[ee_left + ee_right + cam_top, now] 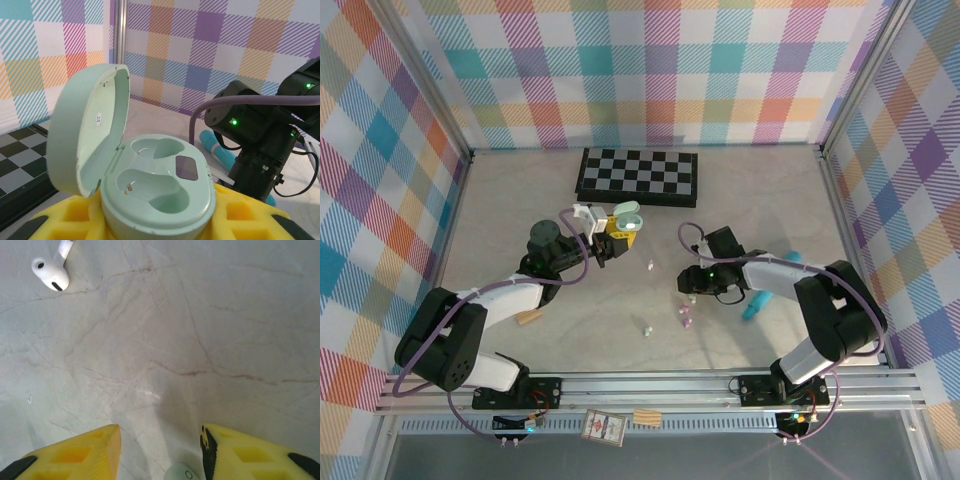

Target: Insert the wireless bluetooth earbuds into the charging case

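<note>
My left gripper [155,226] is shut on a mint-green charging case [159,186], which rests between yellow fingers [52,220]. The lid stands open and both wells are empty. From above, this case [628,216] hangs left of centre in the left gripper [612,238]. My right gripper [160,450] is low over the table, open. A pale green earbud [179,473] lies between the fingers, close to the right one [250,455]. A white earbud [50,273] lies farther off. Other earbuds lie loose on the table, one pale [647,328] and two pink-purple [686,316], near the right gripper [692,287].
A folded chessboard [638,175] lies at the back. A teal stick [757,300] sits beside the right arm, and shows past the case [216,148]. A tan block [528,318] lies near the left arm. Checked walls close in the table on three sides.
</note>
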Motion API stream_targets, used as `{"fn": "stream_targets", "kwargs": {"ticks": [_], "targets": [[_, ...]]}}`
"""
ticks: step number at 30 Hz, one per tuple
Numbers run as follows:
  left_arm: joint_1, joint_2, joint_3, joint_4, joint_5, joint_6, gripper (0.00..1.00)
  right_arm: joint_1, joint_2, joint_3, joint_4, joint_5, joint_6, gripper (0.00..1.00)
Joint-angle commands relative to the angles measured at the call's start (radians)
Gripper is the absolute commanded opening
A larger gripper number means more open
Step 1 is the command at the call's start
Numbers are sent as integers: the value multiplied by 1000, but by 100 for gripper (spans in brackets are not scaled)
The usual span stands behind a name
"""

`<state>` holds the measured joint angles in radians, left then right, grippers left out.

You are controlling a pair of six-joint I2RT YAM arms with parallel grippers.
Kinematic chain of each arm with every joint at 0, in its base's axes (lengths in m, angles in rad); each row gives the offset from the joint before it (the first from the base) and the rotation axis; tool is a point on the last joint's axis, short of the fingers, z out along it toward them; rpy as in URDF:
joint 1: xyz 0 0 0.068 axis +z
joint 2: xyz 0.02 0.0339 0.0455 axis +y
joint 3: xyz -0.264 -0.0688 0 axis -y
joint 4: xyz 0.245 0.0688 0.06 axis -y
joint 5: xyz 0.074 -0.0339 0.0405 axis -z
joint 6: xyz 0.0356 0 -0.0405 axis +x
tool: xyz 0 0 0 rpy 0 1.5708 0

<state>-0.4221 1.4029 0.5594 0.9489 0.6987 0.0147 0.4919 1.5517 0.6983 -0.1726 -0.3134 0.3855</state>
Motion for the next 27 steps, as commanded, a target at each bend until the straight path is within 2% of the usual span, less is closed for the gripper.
{"fn": "stream_targets", "kwargs": {"ticks": [1, 11, 16, 27], "targets": [[6, -8, 20, 33, 30, 2, 28, 18, -13, -44, -68, -73, 34, 46], [6, -7, 30, 23, 35, 7, 28, 20, -50, -88, -59, -92, 57, 45], [6, -7, 33, 22, 37, 4, 28, 20, -65, -106, -33, -108, 76, 38], [6, -11, 31, 18, 36, 6, 28, 20, -91, -132, -32, -112, 93, 34]]}}
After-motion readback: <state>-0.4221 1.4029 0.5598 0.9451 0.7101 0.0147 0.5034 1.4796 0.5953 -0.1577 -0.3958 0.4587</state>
